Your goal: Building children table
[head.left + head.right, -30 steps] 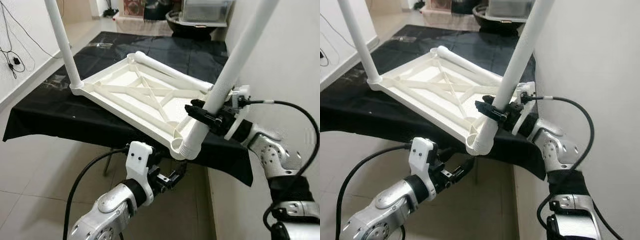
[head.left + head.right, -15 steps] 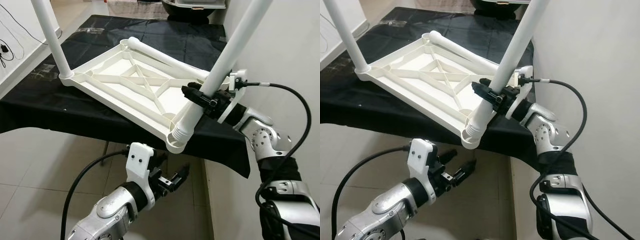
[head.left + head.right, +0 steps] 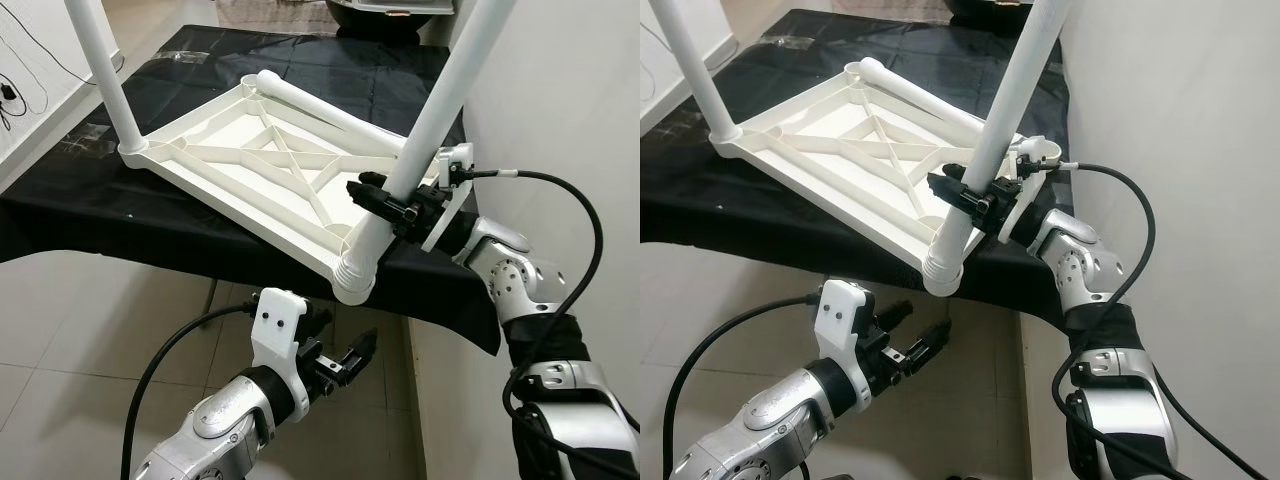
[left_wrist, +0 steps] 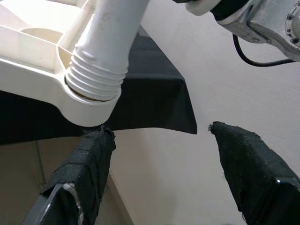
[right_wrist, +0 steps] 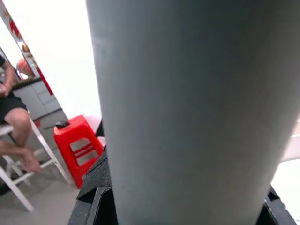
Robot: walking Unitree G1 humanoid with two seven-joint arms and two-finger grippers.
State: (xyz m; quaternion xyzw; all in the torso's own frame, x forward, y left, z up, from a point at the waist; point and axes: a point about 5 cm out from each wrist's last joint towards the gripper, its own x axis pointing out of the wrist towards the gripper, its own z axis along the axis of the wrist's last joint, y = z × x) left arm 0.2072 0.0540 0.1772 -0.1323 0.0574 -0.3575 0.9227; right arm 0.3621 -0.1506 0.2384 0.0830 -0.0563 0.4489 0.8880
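Note:
The white plastic table top (image 3: 250,160) lies upside down on a black-draped table (image 3: 90,220). One white leg (image 3: 100,60) stands in its far left corner, and another leg (image 3: 320,105) lies along the far side. A third leg (image 3: 430,110) rises tilted from the near right corner socket (image 4: 89,108), its threaded end (image 4: 101,70) showing. My right gripper (image 3: 378,198) is shut on this leg a short way above the socket. My left gripper (image 3: 348,345) hangs open just below that corner, with nothing between its fingers (image 4: 84,164).
A white wall (image 3: 560,100) runs close along the right, next to my right arm. The black cloth hangs over the table's near edge above a tiled floor (image 3: 60,380). A person sits on a white chair beside a red stool (image 5: 75,140).
The camera has tilted down, shifting the whole scene. My right gripper has edged left with the leg. My left gripper stays open under the corner, slightly lower.

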